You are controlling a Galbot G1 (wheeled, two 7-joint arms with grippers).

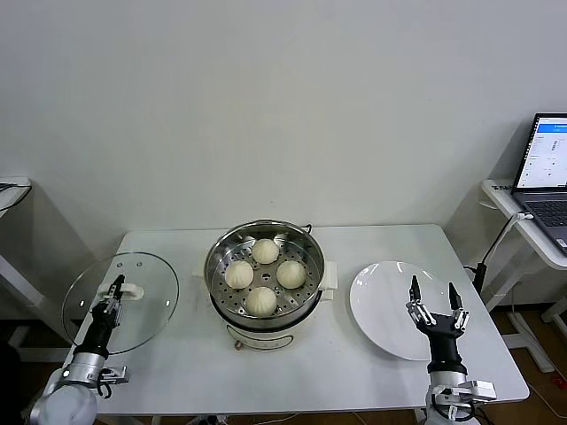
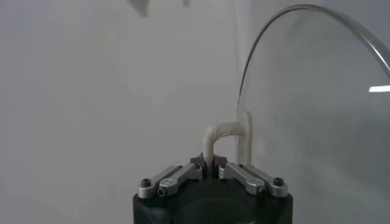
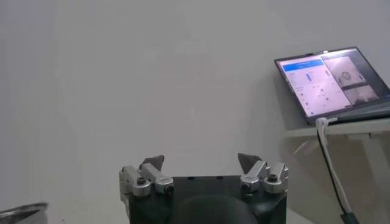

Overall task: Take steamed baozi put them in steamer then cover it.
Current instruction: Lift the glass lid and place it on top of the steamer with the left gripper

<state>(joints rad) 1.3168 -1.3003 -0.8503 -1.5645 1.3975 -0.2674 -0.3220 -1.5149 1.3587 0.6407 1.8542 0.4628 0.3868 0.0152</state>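
The left gripper (image 1: 112, 293) pinches the white handle (image 2: 226, 137) of the clear glass lid (image 1: 120, 303), its jaws pressed tight on the loop so the lid can be carried by that one rigid grip point; the lid hangs at the table's left edge, well apart from the steamer (image 1: 266, 270), which stands to the gripper's right at the table's middle. All four steamed baozi (image 1: 264, 276) already sit on the perforated tray inside, so only the covering appears left to do. The right gripper (image 1: 435, 305) waits with fingers spread wide over the bare white plate (image 1: 390, 310), apparently kept clear of the lid's path. In the left wrist view the lid's far rim runs out of frame and the steamer does not show; whether the lid is resting on the table or raised is hard to tell.
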